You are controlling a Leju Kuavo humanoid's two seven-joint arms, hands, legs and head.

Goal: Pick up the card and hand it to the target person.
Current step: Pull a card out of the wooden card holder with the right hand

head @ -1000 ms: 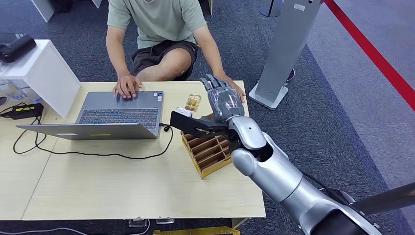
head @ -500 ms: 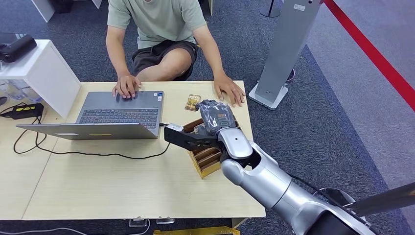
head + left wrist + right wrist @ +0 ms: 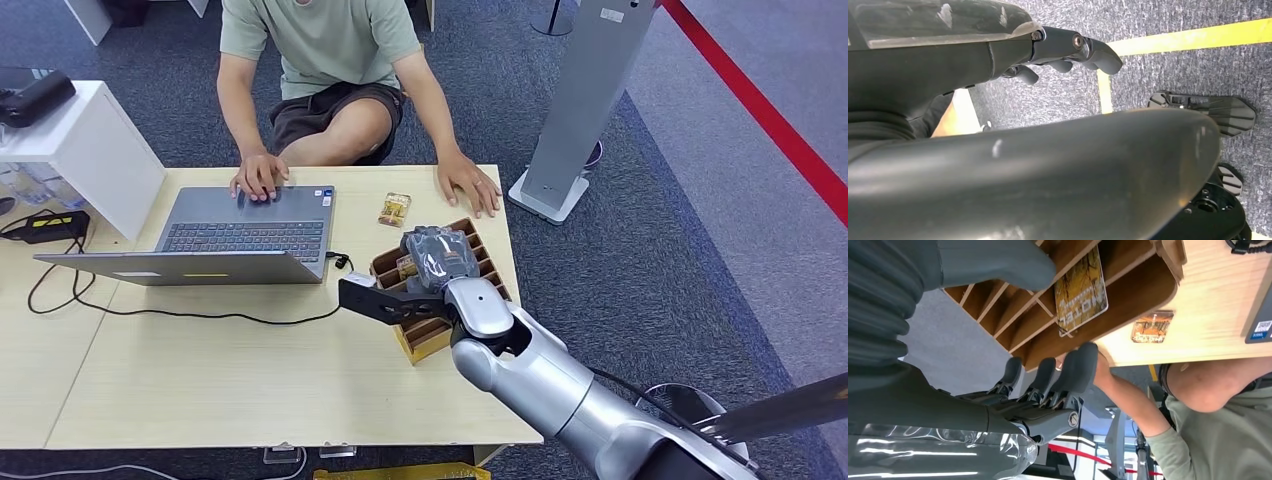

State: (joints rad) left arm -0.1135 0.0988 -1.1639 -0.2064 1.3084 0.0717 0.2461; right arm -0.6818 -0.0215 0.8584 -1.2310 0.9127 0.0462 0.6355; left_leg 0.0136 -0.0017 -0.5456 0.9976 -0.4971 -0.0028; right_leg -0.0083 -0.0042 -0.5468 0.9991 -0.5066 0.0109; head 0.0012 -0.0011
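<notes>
A wooden slotted card holder (image 3: 425,335) stands near the table's right edge. In the right wrist view a yellow-brown card (image 3: 1080,290) printed "HOTEL" stands upright in one of the holder's (image 3: 1128,290) slots. My right hand (image 3: 438,258) hovers low over the far end of the holder, fingers (image 3: 1048,375) apart from the thumb (image 3: 993,262), holding nothing. The card lies between thumb and fingers, with no contact that I can see. A second small card (image 3: 394,209) lies flat on the table beyond the holder. My left hand (image 3: 1068,50) hangs over the floor with nothing in it.
A person sits behind the table, one hand (image 3: 260,175) on an open laptop (image 3: 245,235), the other (image 3: 470,185) flat on the table just beyond the holder. A black cable (image 3: 200,315) runs across the tabletop. A grey post (image 3: 580,100) stands to the right.
My right hand has drawn back from near the person's hand and come down over the card holder, its fingers now curved over the slots. The person has not moved.
</notes>
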